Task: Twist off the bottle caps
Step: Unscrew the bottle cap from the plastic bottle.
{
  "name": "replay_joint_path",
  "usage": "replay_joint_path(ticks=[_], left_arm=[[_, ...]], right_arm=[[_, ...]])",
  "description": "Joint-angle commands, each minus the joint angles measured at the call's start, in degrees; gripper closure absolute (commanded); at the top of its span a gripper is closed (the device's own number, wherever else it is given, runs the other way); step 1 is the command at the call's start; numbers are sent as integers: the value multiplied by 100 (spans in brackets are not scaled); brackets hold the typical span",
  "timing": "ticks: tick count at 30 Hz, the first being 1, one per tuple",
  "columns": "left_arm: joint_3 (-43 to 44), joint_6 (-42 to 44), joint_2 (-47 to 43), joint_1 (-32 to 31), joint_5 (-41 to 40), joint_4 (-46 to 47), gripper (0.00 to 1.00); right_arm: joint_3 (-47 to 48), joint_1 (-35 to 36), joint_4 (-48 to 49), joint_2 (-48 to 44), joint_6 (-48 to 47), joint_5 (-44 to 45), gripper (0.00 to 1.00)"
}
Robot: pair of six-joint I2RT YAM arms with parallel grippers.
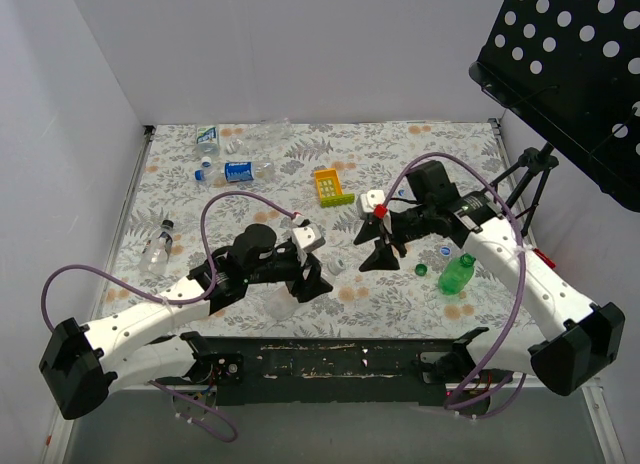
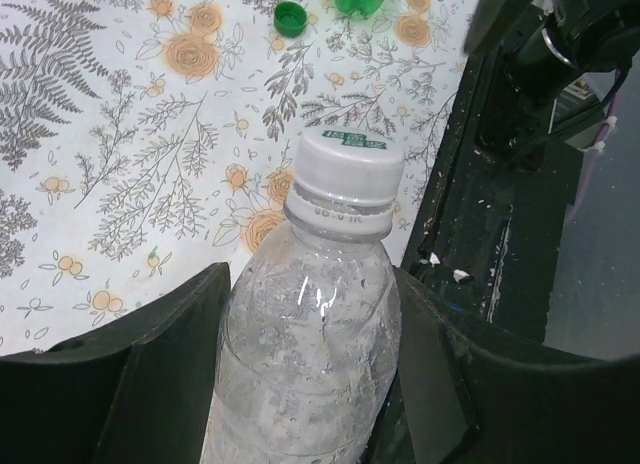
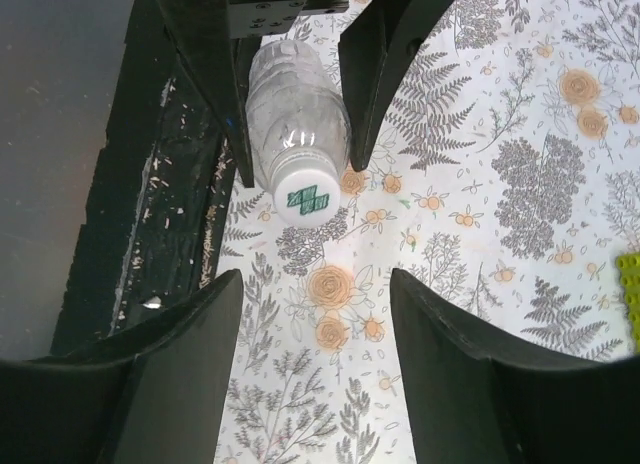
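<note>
Bottle cap (image 2: 347, 164): white round plastic screw cap with green print on top, seated on the neck of the clear plastic bottle (image 2: 310, 354), low centre in the top view.
Left gripper (image 2: 312, 274): closed onto the clear plastic bottle, one dark finger pressed against each side of its body below the neck.
Bottle position: was held tilted above the table, cap end pointing at the right gripper.
Right gripper (image 3: 315, 279): jaws stood wide with nothing between them, near the cap but apart from it.
Floral tablecloth (image 1: 400, 154): white with grey ferns and orange flowers, covering the table.
Green plastic bottle (image 1: 457, 275): lay right of centre, uncapped, with a loose green cap (image 1: 421, 269) just beside it.
Blue cap (image 1: 443, 251): loose, near the green bottle.
Blue-labelled clear bottle (image 1: 240, 171): lay in the upper left.
Yellow and green toy brick (image 1: 331, 186): upper centre.
</note>
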Motion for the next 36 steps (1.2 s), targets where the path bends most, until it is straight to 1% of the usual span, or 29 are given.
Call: replay_joint_path(ticks=[1, 5, 7, 10, 14, 19, 29, 32, 36], left_arm=[[177, 88, -43, -54, -316, -189, 100], [238, 114, 27, -89, -474, -224, 100], [265, 114, 45, -98, -527, -215, 100], [353, 71, 106, -98, -623, -224, 100], [397, 44, 150, -106, -737, -198, 100], [379, 35, 150, -106, -808, -163, 100], [458, 27, 343, -106, -835, -101, 100], [520, 26, 396, -106, -835, -66, 100], [564, -17, 493, -115, -756, 39, 100]], right_arm=[[-208, -296, 374, -450, 742, -503, 31], [-252, -542, 514, -556, 1172, -520, 24], [-314, -578, 733, -530, 1724, -486, 21], [-296, -613, 848, -399, 2209, -555, 21], [-226, -648, 1077, -205, 3087, -433, 21], [-296, -728, 1305, 14, 3861, -564, 21], [-437, -763, 1674, 445, 4609, -775, 22], [-551, -719, 1815, 524, 4680, -688, 22], [-621, -482, 1903, 647, 4680, -556, 23]])
